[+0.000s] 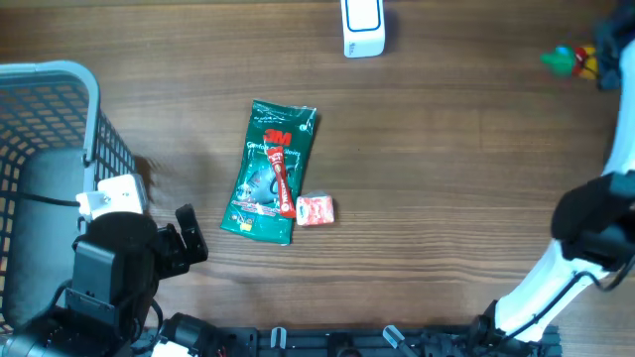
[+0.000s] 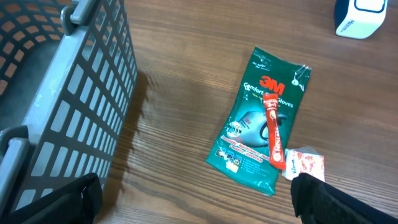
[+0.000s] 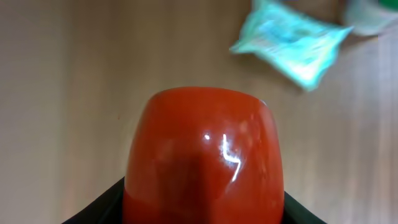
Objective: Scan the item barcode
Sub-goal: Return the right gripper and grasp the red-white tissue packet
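Observation:
A glossy red rounded item fills the right wrist view, and my right gripper is shut on it, dark fingers showing at both lower corners. No barcode shows on it. The white and blue scanner stands at the table's far edge, also seen in the left wrist view. My left gripper hovers open and empty at the lower left, beside the basket. Its fingers stand wide apart over bare wood.
A green 3M glove packet lies mid-table with a red stick wrapper on it and a small red-white packet at its corner. A grey mesh basket stands at the left. Small coloured items lie far right. A blurred teal packet lies beyond the red item.

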Tool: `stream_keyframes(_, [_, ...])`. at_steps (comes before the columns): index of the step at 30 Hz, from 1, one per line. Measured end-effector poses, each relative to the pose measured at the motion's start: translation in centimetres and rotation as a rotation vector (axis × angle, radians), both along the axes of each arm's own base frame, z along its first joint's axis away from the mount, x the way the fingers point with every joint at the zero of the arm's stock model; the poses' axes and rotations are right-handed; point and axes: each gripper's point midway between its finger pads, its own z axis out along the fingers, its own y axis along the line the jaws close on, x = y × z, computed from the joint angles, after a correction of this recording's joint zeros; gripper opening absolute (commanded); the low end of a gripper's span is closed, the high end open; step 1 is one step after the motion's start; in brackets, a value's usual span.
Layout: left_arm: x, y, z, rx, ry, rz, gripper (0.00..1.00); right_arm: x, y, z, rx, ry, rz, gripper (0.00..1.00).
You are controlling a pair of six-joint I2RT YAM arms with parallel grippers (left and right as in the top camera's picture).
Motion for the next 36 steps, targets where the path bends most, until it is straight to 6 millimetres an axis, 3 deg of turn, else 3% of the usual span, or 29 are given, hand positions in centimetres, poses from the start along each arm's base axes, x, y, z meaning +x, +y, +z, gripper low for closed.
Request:
stream_keyframes(5, [0.0,0.0,0.0,0.0,0.0,0.0,1.0,-6.2,-10.3,-7.5,0.021,0.154,-0.184,0.45])
stream_keyframes(8, [0.0,0.0,0.0,0.0,0.0,0.0,1.0,-9.1,-14.4,-12.4,0.053,0.233,-0.213,0.59])
stream_keyframes(10, [0.0,0.0,0.0,0.0,0.0,0.0,1.0,-9.1,-15.5,-14.1,0.077,0.234,-0.16,0.74])
stream_keyframes(13, [0.0,0.0,0.0,0.0,0.0,0.0,1.0,-8.6,-15.4,-14.4,0.091,0.236,-0.09,0.99])
stream_keyframes(16, [0.0,0.0,0.0,0.0,0.0,0.0,1.0,-7.6,-14.8,-13.4,0.113,0.244,0.037,1.0])
stream_keyframes(19, [0.0,0.0,0.0,0.0,0.0,0.0,1.0,-5.8,-14.3,-9.1,0.107,0.153,0.133,0.99])
stream_keyframes(21, [0.0,0.0,0.0,0.0,0.0,0.0,1.0,-4.5,-12.6,-5.5,0.123,0.041,0.218,1.0])
stream_keyframes(23, [0.0,0.0,0.0,0.0,0.0,0.0,1.0,-2.2,-8.6,1.4,0.099,-0.131,0.378,0.99])
stream_keyframes(24, [0.0,0.0,0.0,0.0,0.0,0.0,1.0,-1.3,-6.5,3.6,0.091,-0.179,0.457,1.0])
stream_keyframes(26, [0.0,0.0,0.0,0.0,0.0,0.0,1.0,0.8,0.6,7.6,0.096,-0.259,0.695,0.99])
stream_keyframes(27, [0.0,0.0,0.0,0.0,0.0,0.0,1.0,1.8,5.6,8.8,0.118,-0.272,0.835,1.0])
stream_keyframes(29, [0.0,0.0,0.0,0.0,0.0,0.0,1.0,3.1,14.6,8.7,0.176,-0.248,1.075,1.0])
stream_keyframes(31, [0.0,0.0,0.0,0.0,0.0,0.0,1.0,2.9,22.4,7.7,0.221,-0.195,1.279,0.97])
stream_keyframes(33, [0.0,0.0,0.0,0.0,0.0,0.0,1.0,1.0,30.2,6.9,0.268,-0.126,1.493,0.97])
stream_keyframes(35, [0.0,0.0,0.0,0.0,-0.001,0.0,1.0,-2.2,35.1,5.8,0.287,-0.026,1.699,0.98])
stream_keyframes(36, [0.0,0.0,0.0,0.0,-0.001,0.0,1.0,-3.7,37.9,5.5,0.277,0.01,1.824,0.87])
